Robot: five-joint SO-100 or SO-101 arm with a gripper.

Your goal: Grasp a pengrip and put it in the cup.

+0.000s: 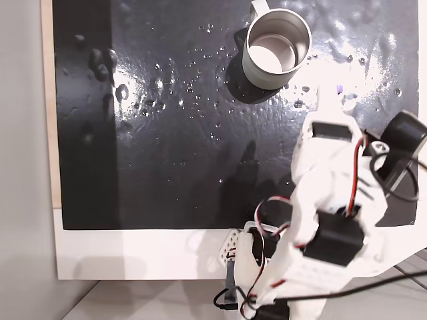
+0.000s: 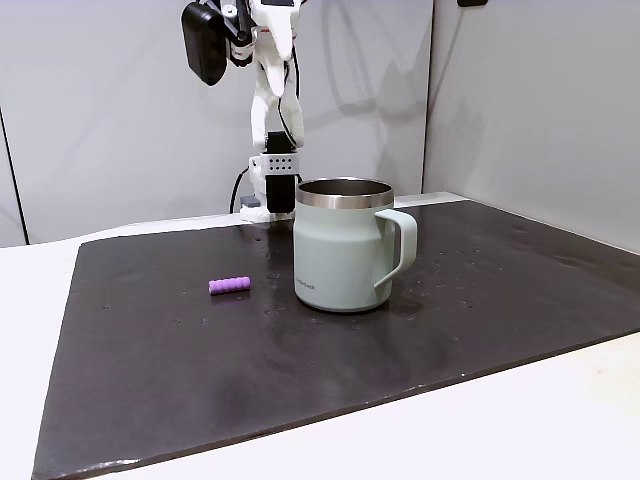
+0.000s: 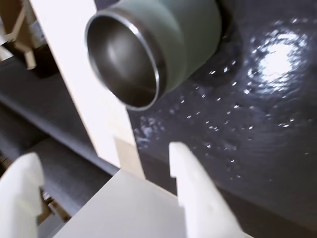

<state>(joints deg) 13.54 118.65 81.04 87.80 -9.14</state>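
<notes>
- The pengrip [image 2: 229, 285], a tiny light-purple ribbed rubber tube, lies on its side on the black textured mat [image 2: 300, 380] in a fixed view, just left of the cup and apart from it.
- The cup [image 2: 342, 246], a round grey-green metal mug with a steel rim and a side handle, stands upright on the mat; in the side-on fixed view its handle points right.
- In the fixed view from above, the cup [image 1: 275, 48] sits near the far edge of the mat, and its pale inner base is visible.
- Small shiny water droplets [image 1: 180, 87] dot the mat left of the cup.
- The white arm [image 2: 268, 70] is raised well above the counter [image 2: 420, 440].
- In the wrist view the claw [image 3: 101, 166] is spread wide with nothing between its white fingers [image 3: 190, 178]; the cup [image 3: 148, 49] appears beyond them.
</notes>
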